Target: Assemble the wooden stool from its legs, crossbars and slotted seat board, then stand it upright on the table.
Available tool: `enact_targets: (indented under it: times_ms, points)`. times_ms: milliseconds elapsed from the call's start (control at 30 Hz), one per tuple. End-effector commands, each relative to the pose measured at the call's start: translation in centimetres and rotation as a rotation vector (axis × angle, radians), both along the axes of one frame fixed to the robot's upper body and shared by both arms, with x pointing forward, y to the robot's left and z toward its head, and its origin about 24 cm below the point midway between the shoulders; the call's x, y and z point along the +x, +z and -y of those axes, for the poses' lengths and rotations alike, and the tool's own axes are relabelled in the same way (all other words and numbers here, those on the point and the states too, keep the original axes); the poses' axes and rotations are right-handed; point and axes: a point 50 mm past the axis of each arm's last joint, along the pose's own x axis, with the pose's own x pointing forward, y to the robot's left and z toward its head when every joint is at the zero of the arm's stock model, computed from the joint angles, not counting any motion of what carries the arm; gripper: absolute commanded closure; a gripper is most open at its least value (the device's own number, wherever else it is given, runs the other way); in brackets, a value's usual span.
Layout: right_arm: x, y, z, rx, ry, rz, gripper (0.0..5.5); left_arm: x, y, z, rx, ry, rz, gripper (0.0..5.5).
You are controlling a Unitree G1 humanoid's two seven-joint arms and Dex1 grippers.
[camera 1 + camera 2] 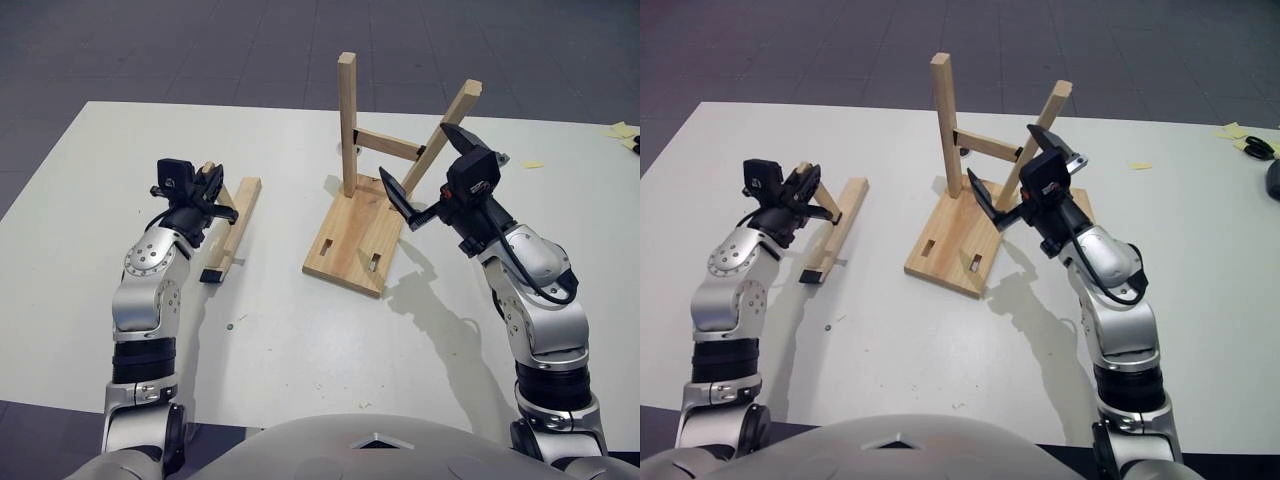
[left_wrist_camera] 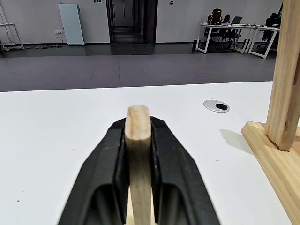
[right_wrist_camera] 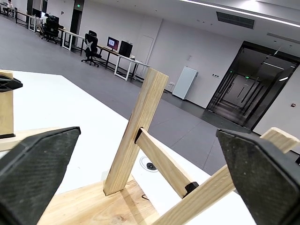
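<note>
Lying flat on the white table (image 1: 300, 340), the seat board (image 1: 350, 235) is pale wood. Its long side runs from close to the robot out to the far side, turned a bit to the right. Two small slots (image 1: 327, 245) near its close end have nothing in them.

At the board's far end two legs stick up. The upright leg (image 1: 347, 120) stands straight. The tilted leg (image 1: 450, 125) leans away to the right. A short crossbar (image 1: 388, 146) joins them partway up.

The right claw (image 1: 413, 150) hangs over the board's far end with its two black fingers spread very wide. The tilted leg and the crossbar sit in the gap between them. It looks like they touch no wood, but that is hard to be sure of.

Left of the board, a loose leg (image 1: 240, 215) lies flat, pointing the same way as the board's long side. The left claw (image 1: 213, 195) is squeezed tight on a thin wooden piece (image 2: 138, 154) just beside that leg.
</note>
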Motion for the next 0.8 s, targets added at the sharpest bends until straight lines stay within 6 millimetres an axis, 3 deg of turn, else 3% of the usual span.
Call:
enact_targets:
  times_ms: [33,233,500,533,800]
  points:
    - [0.2,0.5,-0.2,-0.003,0.003,0.025,0.1,-2.0,-6.3,0.0,-0.03,0.012,-0.35,5.08]
    - [0.3,0.5,-0.2,-0.004,0.003,0.027,0.1,-1.1,-4.5,-0.1,-0.025,0.032,-0.242,5.08]
    - [0.4,0.4,-0.3,-0.008,0.009,0.025,0.1,0.6,-0.6,-0.2,0.002,0.055,-0.054,5.08]
    - [0.4,0.4,-0.3,-0.008,0.009,0.026,0.1,0.6,-0.4,-0.1,0.006,0.053,-0.044,4.71]
    - [0.2,0.1,-0.3,-0.007,0.012,0.016,0.1,1.5,1.7,-0.8,-0.012,0.086,0.027,3.52]
